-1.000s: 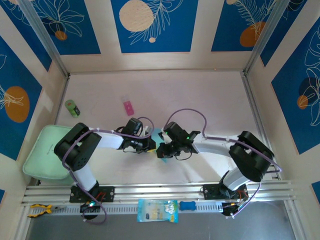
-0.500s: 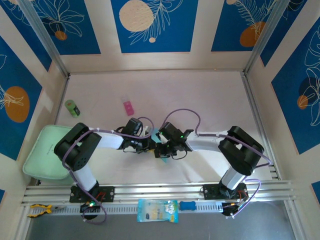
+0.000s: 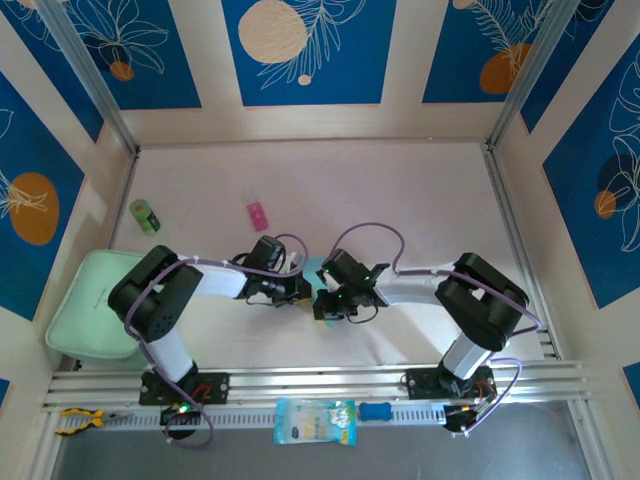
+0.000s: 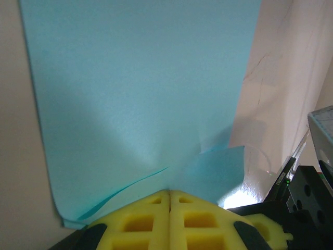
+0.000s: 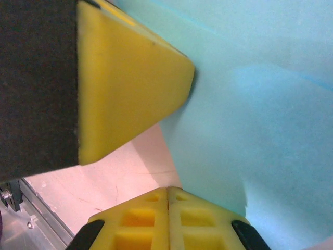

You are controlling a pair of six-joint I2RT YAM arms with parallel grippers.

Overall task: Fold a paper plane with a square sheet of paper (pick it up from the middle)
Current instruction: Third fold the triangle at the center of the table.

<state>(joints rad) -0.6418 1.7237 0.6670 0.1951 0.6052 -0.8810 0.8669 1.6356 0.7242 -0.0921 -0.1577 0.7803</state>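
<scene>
Pale tabletop (image 3: 400, 200), sheet (image 4: 140, 94) lengthwise ahead (creased)

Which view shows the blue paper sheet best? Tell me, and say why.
The left wrist view: the square sheet of paper spreads across most of it, with its side edges and a crease visible. The right wrist view gives a close patch without its outline; the top external view gives a small sliver.
</scene>
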